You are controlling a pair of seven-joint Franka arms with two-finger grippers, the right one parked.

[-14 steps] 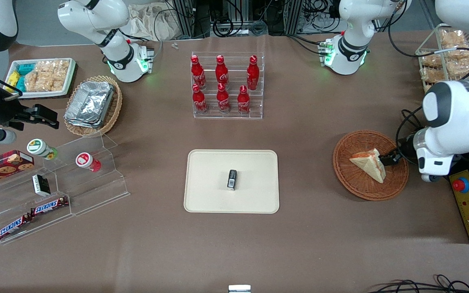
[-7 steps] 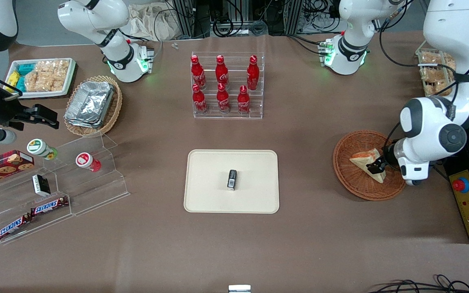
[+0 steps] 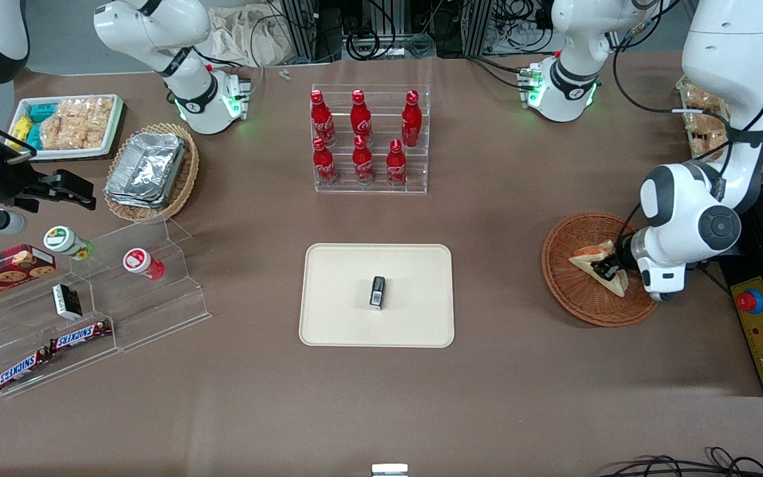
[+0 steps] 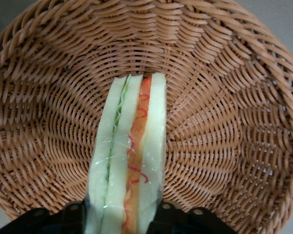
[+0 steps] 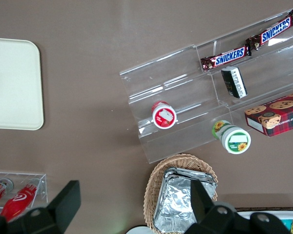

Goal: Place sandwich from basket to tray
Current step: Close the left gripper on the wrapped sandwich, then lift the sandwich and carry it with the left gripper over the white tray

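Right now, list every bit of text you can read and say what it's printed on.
"SNICKERS": two bars on the clear stand.
Red bottles: white script, too small to read.
Cookie box, small black pack: print unreadable.
Nothing written on sandwich, basket or tray.
The gripper straddles the sandwich.

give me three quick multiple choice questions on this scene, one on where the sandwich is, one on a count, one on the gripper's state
1. Where is the sandwich?
A. in the basket
B. on the tray
C. on the bare table

2. How many red bottles stand in the clear rack?
A. four
B. six
C. eight

3. What is the gripper doing?
A. hanging open above the tray
B. astride the sandwich's end
C. holding a bottle

Key: 1 A, wicker surrounds the sandwich in the wrist view. 2 B, two rows of three. 3 B, a finger shows at each side of the sandwich.
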